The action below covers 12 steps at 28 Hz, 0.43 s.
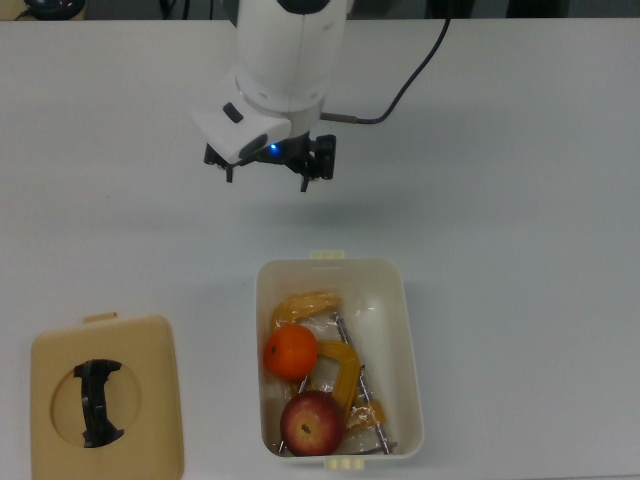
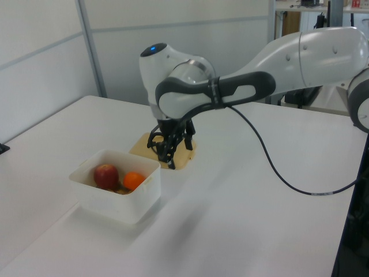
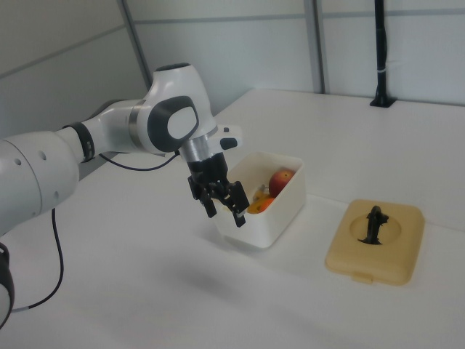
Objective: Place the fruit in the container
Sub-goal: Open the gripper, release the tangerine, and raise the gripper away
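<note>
White tabletop carries one tub [image 1: 412,380] holding two fruits, one apple [image 1: 312,422] and one orange [image 1: 291,351], beside the gripper [image 1: 268,172], which hangs wide open and empty.

White table [image 2: 242,231] fills the foreground, matte, evenly lit, soft shadows only. Behind the table, pale grey wall panels [image 2: 40,86] split by thin seams, with a grey upright post [image 2: 91,49] at the corner. Past the table's far edge in the left view, wooden furniture [image 2: 294,26]; on the table in the right view, a black pole [image 3: 380,54].
</note>
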{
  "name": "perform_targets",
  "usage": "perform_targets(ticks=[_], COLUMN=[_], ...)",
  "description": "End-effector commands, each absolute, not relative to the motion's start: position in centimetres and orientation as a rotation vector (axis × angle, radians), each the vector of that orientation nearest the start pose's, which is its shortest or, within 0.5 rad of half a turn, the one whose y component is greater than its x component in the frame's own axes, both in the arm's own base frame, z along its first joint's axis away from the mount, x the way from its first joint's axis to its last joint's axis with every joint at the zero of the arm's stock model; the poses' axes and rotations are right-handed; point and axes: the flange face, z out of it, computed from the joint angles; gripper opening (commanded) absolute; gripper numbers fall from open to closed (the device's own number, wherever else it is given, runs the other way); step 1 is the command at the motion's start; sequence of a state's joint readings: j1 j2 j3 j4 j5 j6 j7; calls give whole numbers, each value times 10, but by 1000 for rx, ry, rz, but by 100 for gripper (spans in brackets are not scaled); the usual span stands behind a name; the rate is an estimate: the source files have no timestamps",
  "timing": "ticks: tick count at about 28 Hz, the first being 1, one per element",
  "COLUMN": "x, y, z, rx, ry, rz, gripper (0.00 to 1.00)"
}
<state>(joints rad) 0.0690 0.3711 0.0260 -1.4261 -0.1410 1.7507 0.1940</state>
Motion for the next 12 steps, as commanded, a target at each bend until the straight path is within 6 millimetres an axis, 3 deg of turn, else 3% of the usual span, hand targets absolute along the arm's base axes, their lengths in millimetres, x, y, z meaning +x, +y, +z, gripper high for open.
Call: perform_targets(ticks=[1, 12], x=[647, 634], y=[16, -30], z=[514, 541], rx=[-3251, -3247], ry=[87, 124], rz=[86, 72], gripper=[100, 100])
